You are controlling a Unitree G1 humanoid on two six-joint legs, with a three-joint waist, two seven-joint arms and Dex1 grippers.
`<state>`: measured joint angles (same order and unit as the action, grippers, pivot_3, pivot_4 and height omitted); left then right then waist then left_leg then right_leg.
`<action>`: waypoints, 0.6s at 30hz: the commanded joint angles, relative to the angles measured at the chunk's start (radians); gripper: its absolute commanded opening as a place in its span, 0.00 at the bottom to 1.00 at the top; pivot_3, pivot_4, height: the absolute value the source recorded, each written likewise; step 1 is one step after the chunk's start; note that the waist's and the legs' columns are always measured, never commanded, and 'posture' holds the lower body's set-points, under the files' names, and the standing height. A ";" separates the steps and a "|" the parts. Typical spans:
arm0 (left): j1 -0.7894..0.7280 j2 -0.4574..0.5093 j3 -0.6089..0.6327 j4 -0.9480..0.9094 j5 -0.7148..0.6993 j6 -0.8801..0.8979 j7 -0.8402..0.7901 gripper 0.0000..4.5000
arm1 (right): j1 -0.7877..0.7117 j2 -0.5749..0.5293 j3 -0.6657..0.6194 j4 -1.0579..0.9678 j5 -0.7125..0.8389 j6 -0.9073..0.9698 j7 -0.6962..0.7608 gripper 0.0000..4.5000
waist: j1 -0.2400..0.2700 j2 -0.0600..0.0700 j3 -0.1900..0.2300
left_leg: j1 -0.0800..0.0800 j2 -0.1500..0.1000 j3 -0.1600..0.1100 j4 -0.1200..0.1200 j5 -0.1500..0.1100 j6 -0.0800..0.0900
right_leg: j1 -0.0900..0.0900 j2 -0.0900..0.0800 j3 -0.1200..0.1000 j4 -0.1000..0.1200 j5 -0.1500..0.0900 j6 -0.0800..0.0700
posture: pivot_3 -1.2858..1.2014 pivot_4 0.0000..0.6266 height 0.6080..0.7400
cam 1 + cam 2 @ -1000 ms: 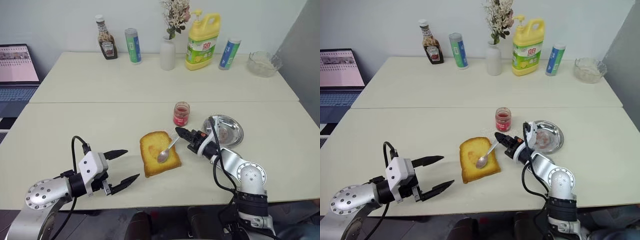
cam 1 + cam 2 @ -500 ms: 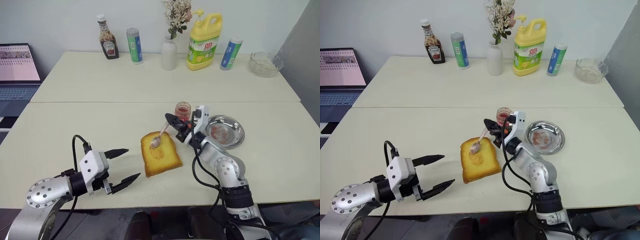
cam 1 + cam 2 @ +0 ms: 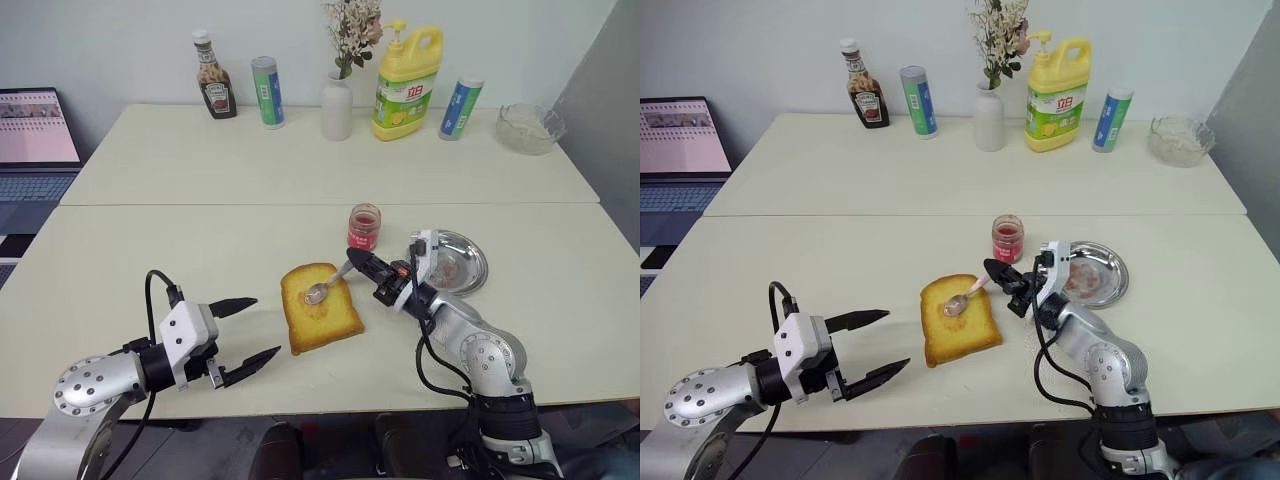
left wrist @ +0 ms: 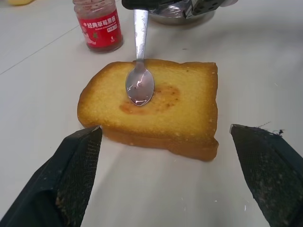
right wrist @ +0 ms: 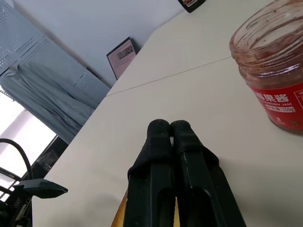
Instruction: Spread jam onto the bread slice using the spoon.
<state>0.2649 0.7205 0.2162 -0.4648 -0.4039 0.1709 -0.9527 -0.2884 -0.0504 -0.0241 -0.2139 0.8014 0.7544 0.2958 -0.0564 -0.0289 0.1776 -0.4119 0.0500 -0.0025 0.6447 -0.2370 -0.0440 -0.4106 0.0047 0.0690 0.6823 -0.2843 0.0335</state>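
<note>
Our right tool (image 3: 358, 260) is clamped on the slim handle of the small shiny silver spoon (image 4: 139, 84), whose bowl rests on a reddish smear atop the thick golden-yellow bread slice (image 3: 319, 306) lying mid-worktop (image 3: 140, 250). The small clear glass jar of red jam (image 3: 363, 227) stands at the slice's one o'clock. Our left tool (image 3: 248, 335) hangs wide open and empty at its eight o'clock

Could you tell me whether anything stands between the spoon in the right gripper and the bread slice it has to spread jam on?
Nothing visible does. The right gripper is shut on the spoon, whose bowl is already over the middle of the bread slice, at a reddish smear.
</note>
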 commanded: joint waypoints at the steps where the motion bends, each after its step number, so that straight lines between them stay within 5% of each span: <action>1: -0.002 0.011 0.004 -0.017 -0.001 -0.015 -0.005 1.00 | -0.031 0.034 -0.053 -0.003 0.049 0.023 -0.059 0.01 | 0.000 0.000 0.000 | 0.000 0.000 0.000 0.000 0.000 0.000 | 0.000 0.000 0.000 0.000 0.000 0.000 | 0.52 0.24 1.00; 8: -0.006 0.021 0.007 -0.021 -0.007 -0.006 -0.010 1.00 | -0.058 0.088 -0.092 0.065 0.053 0.068 -0.159 0.01 | -0.001 0.000 0.000 | 0.000 0.000 0.000 0.000 0.000 0.000 | 0.000 0.000 0.000 0.000 0.000 0.000 | 0.52 0.24 1.00; 18: -0.018 0.023 -0.002 -0.017 -0.006 -0.006 -0.010 1.00 | -0.024 0.017 -0.112 0.001 0.175 0.228 -0.116 0.01 | -0.001 0.000 0.000 | 0.000 0.000 0.000 0.000 0.000 0.000 | 0.000 0.000 0.000 0.000 0.000 0.000 | 0.52 0.24 1.00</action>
<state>0.2550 0.7313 0.2094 -0.4646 -0.4044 0.1711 -0.9587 -0.3201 -0.0224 -0.1342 -0.1733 0.9323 0.9469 0.1598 -0.0569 -0.0288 0.1776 -0.4116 0.0502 -0.0019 0.6445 -0.2370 -0.0439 -0.4107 0.0049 0.0695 0.6823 -0.2843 0.0334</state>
